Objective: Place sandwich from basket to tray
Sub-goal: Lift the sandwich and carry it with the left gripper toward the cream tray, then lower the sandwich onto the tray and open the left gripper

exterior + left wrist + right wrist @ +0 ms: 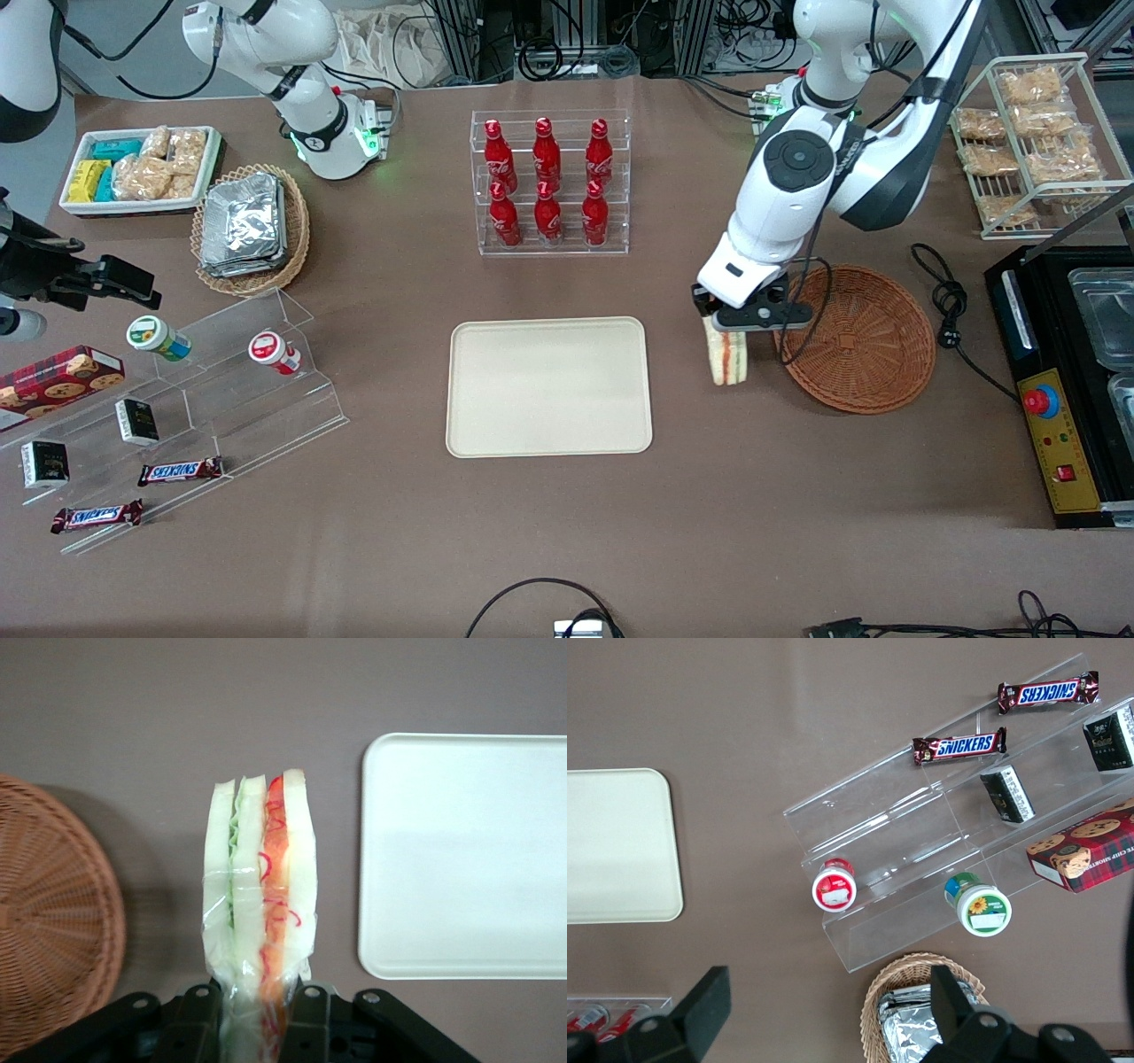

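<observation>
My left gripper [728, 326] is shut on the sandwich [727, 358], a clear-wrapped wedge of white bread with green and orange-red layers, and holds it on edge above the bare table between the basket and the tray. In the left wrist view the sandwich [259, 895] sticks out from between the black fingers [306, 1019]. The round reddish-brown wicker basket [864, 341] stands beside the gripper toward the working arm's end and holds nothing; its rim shows in the wrist view [53, 921]. The cream rectangular tray [549, 386] lies flat at the table's middle, bare, and also shows in the wrist view [469, 855].
A clear rack of red bottles [549, 182] stands farther from the front camera than the tray. A black machine [1067, 381] and a cable [952, 310] lie toward the working arm's end. A clear stepped shelf with snacks [186, 390] and a tan basket of foil packets [250, 226] sit toward the parked arm's end.
</observation>
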Available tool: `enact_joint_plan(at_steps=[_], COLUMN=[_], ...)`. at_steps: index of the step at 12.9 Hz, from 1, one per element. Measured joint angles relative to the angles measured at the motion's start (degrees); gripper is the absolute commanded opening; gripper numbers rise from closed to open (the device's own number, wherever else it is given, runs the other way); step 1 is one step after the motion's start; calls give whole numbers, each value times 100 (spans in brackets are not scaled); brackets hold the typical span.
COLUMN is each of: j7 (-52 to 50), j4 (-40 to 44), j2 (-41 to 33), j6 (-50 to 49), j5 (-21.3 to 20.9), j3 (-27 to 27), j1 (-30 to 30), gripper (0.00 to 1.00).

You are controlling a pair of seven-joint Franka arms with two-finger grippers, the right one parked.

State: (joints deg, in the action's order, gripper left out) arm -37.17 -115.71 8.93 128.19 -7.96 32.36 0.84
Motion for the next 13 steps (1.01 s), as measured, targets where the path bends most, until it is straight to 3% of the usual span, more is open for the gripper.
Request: enact_joint_plan(at_steps=[10, 13], j7=[-989, -1200], j4=[1751, 2111], j2=[1988, 2496], j6=[-27, -43], j5=[-1281, -1463], j3=[51, 45], j1=[-1056, -1260], gripper=[22, 22])
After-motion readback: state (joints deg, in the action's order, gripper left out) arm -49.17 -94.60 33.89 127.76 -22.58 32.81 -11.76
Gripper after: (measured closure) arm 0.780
